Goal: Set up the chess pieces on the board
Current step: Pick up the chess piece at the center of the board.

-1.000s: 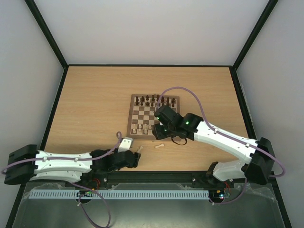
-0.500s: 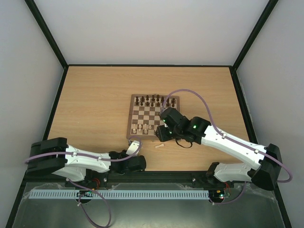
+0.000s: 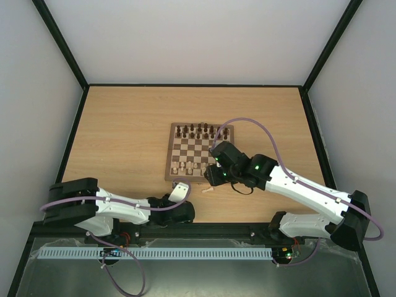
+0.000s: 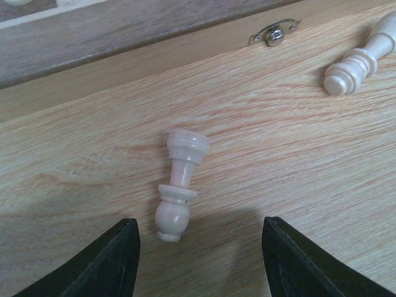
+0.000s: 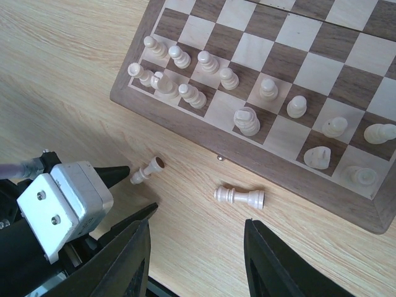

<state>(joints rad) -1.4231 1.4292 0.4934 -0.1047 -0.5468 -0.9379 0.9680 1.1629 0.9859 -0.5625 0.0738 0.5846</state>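
Observation:
The board (image 3: 170, 154) lies mid-table, with dark pieces along its far rows and cream chess pieces (image 5: 245, 120) standing on its near rows. Two cream pieces lie toppled on the table before its near edge. One, a small piece (image 4: 179, 185), rests just ahead of my left gripper (image 4: 198, 263), nearer the left finger (image 4: 108, 263) and untouched; the jaws stand open. The other fallen piece (image 5: 239, 197) lies in front of my right gripper (image 5: 195, 260), which hovers open and empty above it. From above, the left gripper (image 3: 184, 193) sits under its white camera block and the right gripper (image 3: 213, 176) over the board's near edge.
A metal clasp (image 4: 275, 32) sits on the board's near side wall. The second fallen piece (image 4: 359, 59) shows at the upper right of the left wrist view. The left arm's white camera block (image 5: 65, 201) fills the lower left of the right wrist view. Black frame rails border the table.
My left arm has slid right and forward to the fallen piece by the board's near edge, its jaws narrowing. The right arm has drifted slightly right and nearer.

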